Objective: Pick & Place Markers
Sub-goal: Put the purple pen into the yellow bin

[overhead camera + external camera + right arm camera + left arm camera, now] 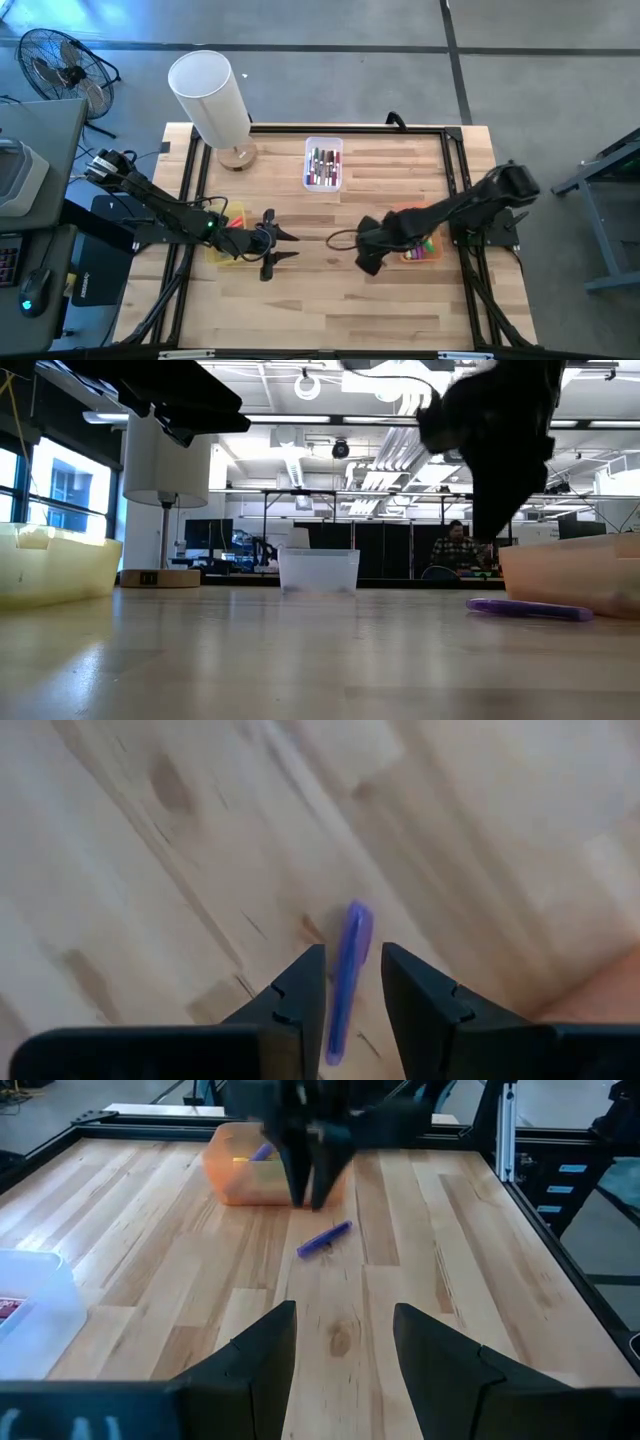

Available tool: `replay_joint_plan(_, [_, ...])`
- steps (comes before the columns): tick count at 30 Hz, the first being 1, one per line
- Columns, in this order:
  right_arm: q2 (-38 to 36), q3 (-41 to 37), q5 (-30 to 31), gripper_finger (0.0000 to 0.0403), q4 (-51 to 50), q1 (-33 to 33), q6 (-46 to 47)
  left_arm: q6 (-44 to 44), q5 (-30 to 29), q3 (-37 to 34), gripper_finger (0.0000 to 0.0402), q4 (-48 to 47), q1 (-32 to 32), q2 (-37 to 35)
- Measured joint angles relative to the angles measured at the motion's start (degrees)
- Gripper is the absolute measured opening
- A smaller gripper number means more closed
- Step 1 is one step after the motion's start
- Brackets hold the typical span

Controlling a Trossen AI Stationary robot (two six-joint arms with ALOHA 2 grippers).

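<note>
Wooden table (320,290) carries three bins, yellow (228,243), clear (323,164) and orange (420,246), while the left gripper (282,247) waits open and empty and the right gripper (350,982) hovers, jaws parted, around one purple marker (349,970) lying beside the orange bin.

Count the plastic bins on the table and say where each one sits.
3. The yellow bin is under the left arm, the clear bin sits at the table's far middle, and the orange bin is under the right arm. None seems hidden.
</note>
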Motion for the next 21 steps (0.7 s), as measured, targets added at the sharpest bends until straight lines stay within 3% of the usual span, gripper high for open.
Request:
replay_joint_plan(8, [12.22,5.94,-5.99,0.0089,-6.18,0.0,-2.18,0.0,-0.02,0.0,0.0167,-0.02,0.0,0.0])
replay_joint_plan(21, [14.08,5.95,-4.65,0.0089,-4.45,-0.02,0.67,0.0,-0.04,-0.02,0.0167,-0.46,0.0,0.0])
